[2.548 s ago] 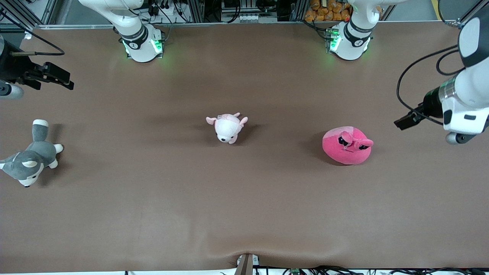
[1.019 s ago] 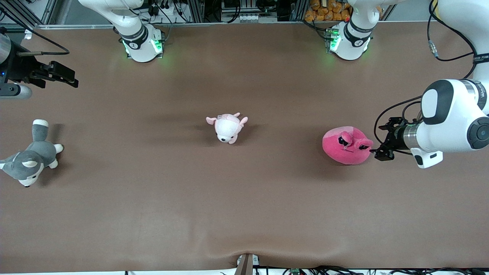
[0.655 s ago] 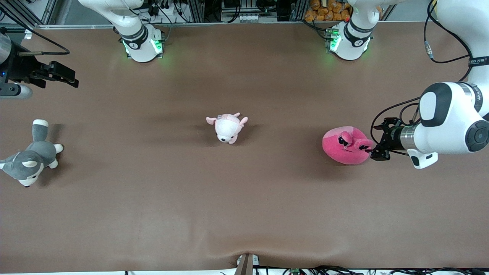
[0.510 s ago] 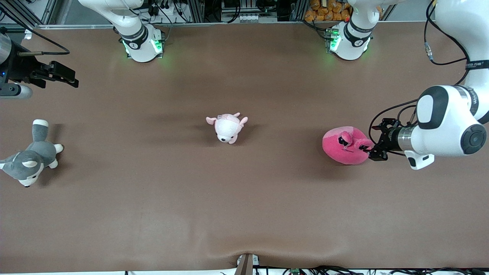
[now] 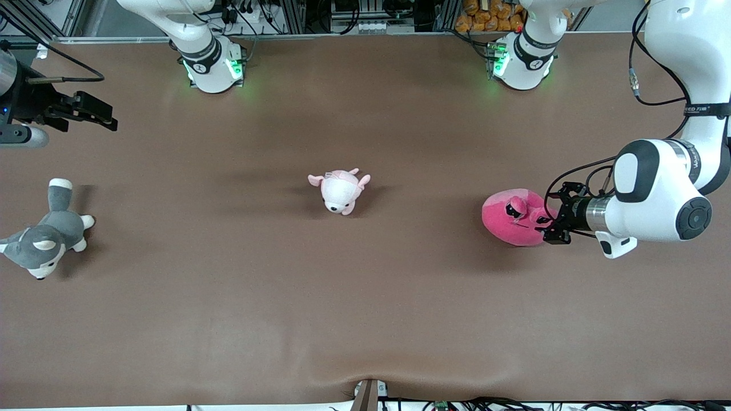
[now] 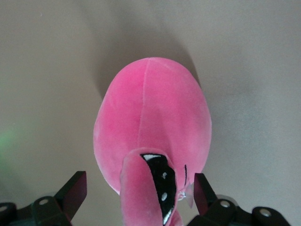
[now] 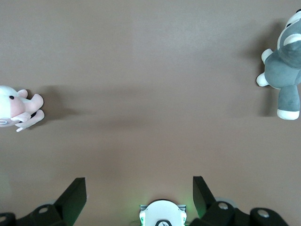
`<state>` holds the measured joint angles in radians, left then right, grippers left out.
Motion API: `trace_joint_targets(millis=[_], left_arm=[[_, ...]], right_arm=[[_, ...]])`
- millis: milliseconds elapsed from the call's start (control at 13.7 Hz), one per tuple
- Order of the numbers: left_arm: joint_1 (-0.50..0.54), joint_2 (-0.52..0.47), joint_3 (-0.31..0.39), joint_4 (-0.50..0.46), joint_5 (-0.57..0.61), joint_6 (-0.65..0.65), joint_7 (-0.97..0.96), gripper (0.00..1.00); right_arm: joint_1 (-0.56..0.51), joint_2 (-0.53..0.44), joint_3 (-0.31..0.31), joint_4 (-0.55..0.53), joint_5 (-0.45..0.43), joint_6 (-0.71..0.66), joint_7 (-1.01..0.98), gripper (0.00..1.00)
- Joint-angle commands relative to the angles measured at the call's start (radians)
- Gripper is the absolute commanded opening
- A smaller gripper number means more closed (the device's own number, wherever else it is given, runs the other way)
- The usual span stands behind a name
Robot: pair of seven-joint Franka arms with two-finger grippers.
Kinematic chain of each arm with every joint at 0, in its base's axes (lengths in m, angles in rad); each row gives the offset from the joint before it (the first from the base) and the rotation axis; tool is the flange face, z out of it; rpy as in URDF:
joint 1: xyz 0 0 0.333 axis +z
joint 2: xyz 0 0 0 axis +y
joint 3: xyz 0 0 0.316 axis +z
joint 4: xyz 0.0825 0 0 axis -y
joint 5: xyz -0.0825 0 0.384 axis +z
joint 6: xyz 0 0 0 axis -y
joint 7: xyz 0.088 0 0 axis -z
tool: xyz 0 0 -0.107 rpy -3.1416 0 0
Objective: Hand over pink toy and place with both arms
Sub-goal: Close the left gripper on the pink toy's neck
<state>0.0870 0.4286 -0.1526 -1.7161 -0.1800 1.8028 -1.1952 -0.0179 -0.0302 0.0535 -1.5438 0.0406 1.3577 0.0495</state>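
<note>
Brown table (image 5: 365,297) with three plushies spread out on it. The pink toy (image 5: 515,218) sits toward the left arm's end, and the left gripper (image 5: 548,224) is down low with its fingers (image 6: 75,190) wide open either side of the toy's snout, not squeezing it. The right gripper (image 5: 94,116) waits up at its own end, fingers (image 7: 74,193) open, empty. Small pale plush (image 5: 340,190) mid-table, grey husky (image 5: 45,235) near the right arm's end.
</note>
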Motion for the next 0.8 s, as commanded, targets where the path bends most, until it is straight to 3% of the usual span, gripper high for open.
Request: trace_joint_targets(millis=[0,728], left_arm=[[0.002,-0.011,-0.004,-0.005,-0.042,0.010,-0.021,1.00],[-0.003,-0.017,-0.004,-0.037,-0.072,0.026,-0.023,0.98]], right_arm=[[0.003,0.006,0.003,0.014,-0.002,-0.006,-0.003,1.00],[-0.002,0.009,0.005,0.010,-0.001,-0.009,-0.005,1.00]])
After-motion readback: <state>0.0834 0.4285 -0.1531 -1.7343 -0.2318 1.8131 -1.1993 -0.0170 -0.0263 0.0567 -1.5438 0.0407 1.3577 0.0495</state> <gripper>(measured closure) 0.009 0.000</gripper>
